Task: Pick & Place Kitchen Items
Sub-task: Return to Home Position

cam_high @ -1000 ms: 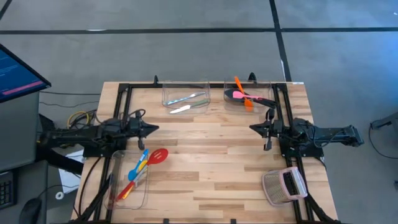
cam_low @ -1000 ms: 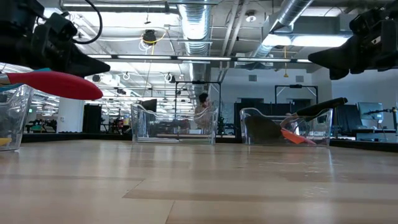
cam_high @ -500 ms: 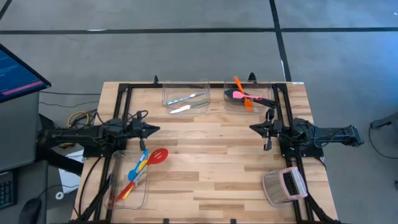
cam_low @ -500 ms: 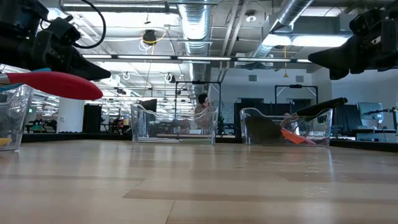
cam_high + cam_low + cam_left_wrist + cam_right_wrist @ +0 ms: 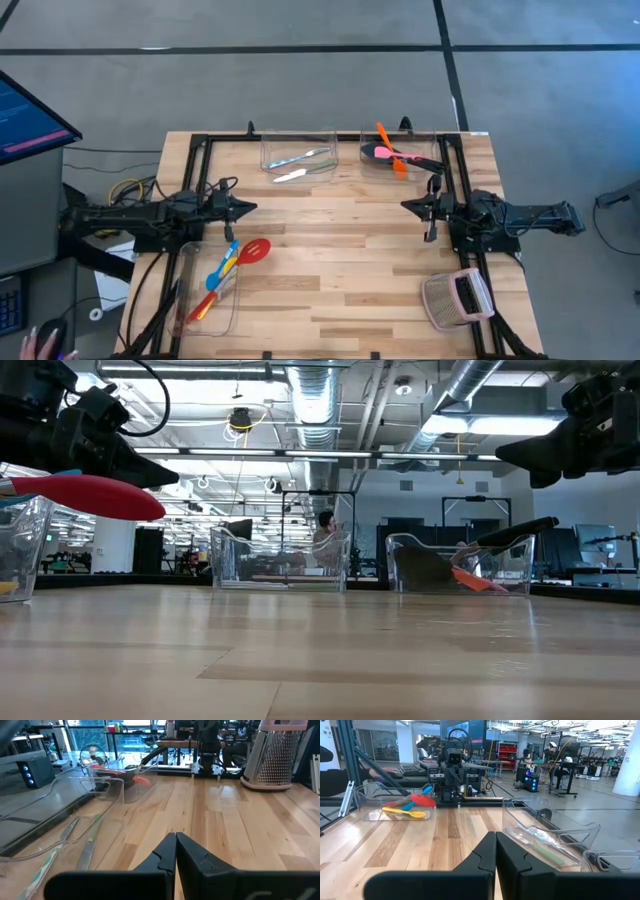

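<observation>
Red slotted plastic spoon [image 5: 256, 250] overhangs the clear plastic bin [image 5: 228, 318] near our left jaws, closed and empty like our right jaws. We judge a careless swing could flip it onto the wooden counter [image 5: 340, 240]. A black turner [image 5: 425, 163] juts from the far right bin [image 5: 425, 140] beside our right arm; a grey mesh grater [image 5: 457, 298] stands near

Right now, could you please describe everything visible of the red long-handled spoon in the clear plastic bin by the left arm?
The red long-handled spoon looks like smooth plastic with a rounded oval head; slots can be made out. It lies slanted in the clear plastic bin, handle inside beside a blue utensil and a yellow utensil, neck seemingly on the rim. Its head juts past the wall and hangs above the wooden table, not touching it.
</observation>
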